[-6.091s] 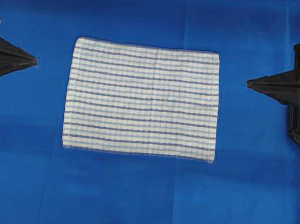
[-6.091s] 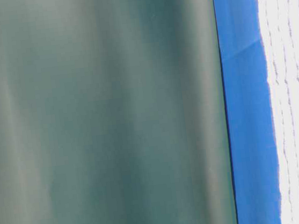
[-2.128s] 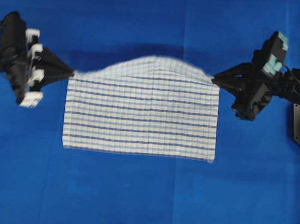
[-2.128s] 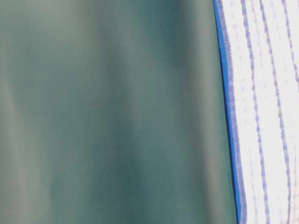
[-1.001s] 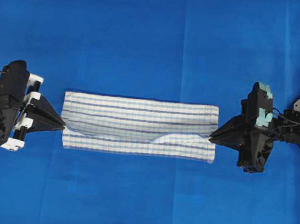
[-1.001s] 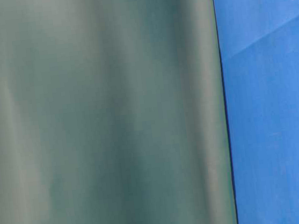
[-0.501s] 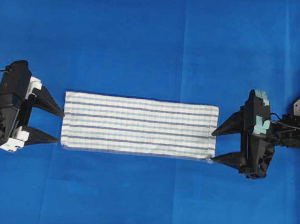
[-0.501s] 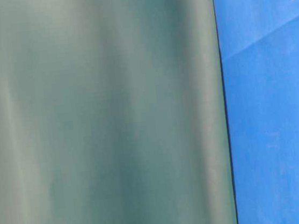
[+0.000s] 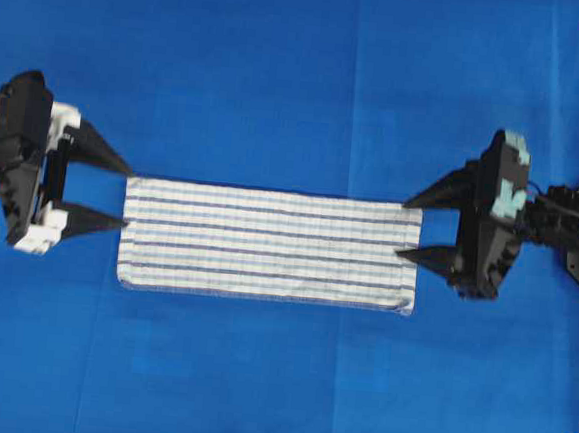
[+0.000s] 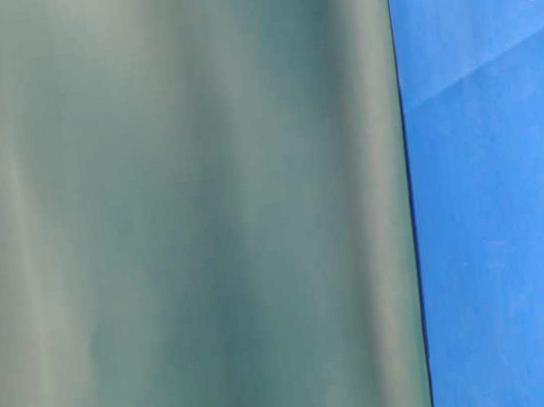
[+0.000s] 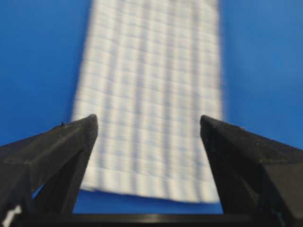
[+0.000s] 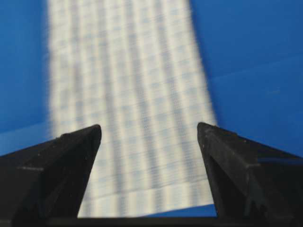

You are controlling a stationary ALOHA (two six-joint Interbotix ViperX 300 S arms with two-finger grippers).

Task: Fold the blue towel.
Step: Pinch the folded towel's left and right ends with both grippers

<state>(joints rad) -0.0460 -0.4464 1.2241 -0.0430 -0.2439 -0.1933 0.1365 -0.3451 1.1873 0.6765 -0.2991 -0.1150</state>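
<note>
Because the blue towel [image 9: 268, 244] lies flat on the table covering [image 9: 281, 75] as a long halved strip, the left gripper [image 9: 128, 196] and right gripper [image 9: 401, 226] stand spread and empty at its short ends, apparently clear for another fold.

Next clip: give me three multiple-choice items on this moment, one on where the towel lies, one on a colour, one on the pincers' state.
1. Where does the blue towel lie?
A. Between the two pincers
B. Above both pincers in the overhead view
C. Draped over the right arm

2. What colour is the table covering?
A. Green
B. Solid blue
C. White

3. In what state are the left pincer and the right pincer?
A. Both shut on the towel
B. Only the left open
C. Both open, holding nothing

Key: 1 A, the folded strip spans the gap between them; 2 B, plain blue surrounds the towel; 3 C, both wrist views show spread jaws with the towel flat beyond them.
</note>
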